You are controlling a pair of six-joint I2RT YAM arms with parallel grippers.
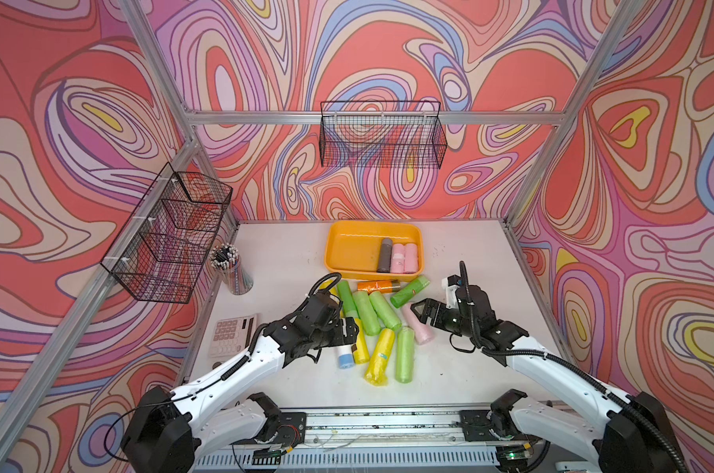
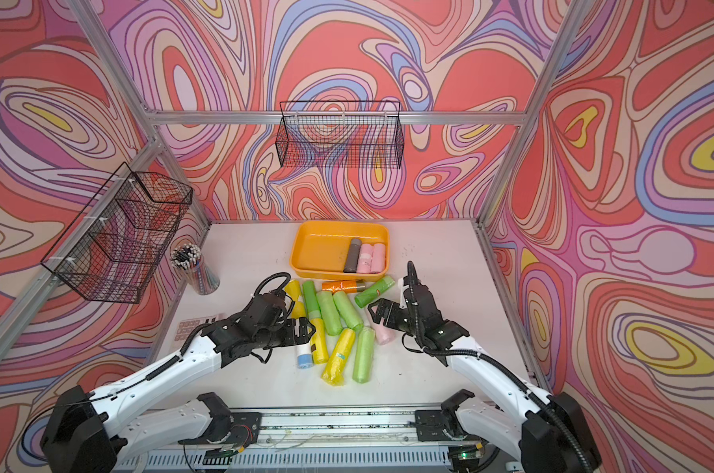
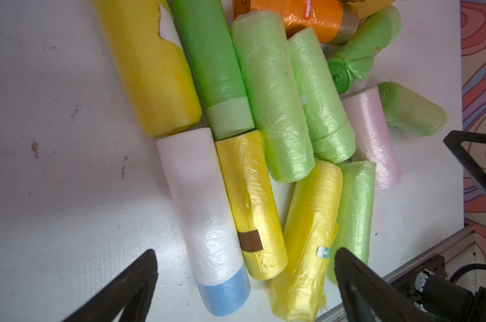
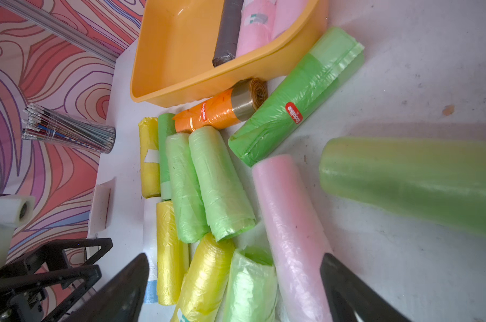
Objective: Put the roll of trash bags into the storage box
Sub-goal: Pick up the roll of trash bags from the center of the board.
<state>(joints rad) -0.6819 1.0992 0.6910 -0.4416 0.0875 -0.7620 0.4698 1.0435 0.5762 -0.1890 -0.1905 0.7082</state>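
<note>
Trash bag rolls (image 1: 378, 323) lie heaped on the bench (image 1: 470, 368), near the orange storage box (image 1: 347, 250), which holds three. In both top views the left claw (image 1: 349, 329) and right claw (image 1: 421, 311) gape, empty. Left wrist: a white roll (image 3: 203, 206) lies below. Right wrist: I think it is best to pinch the pink roll (image 4: 289, 217) at its middle, crosswise. A red sticker (image 4: 293, 111) reads like "sodolike".

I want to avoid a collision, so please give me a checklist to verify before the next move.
1. Left gripper open and empty: ok.
2. Right gripper open and empty: ok.
3. Storage box has bare floor beside the three stored rolls: ok.
4. One roll centred between the right fingers: not ok; the loose pink roll lies near one finger, a light green roll beside it.
5. Height of right gripper above the rolls: several centimetres.
</note>
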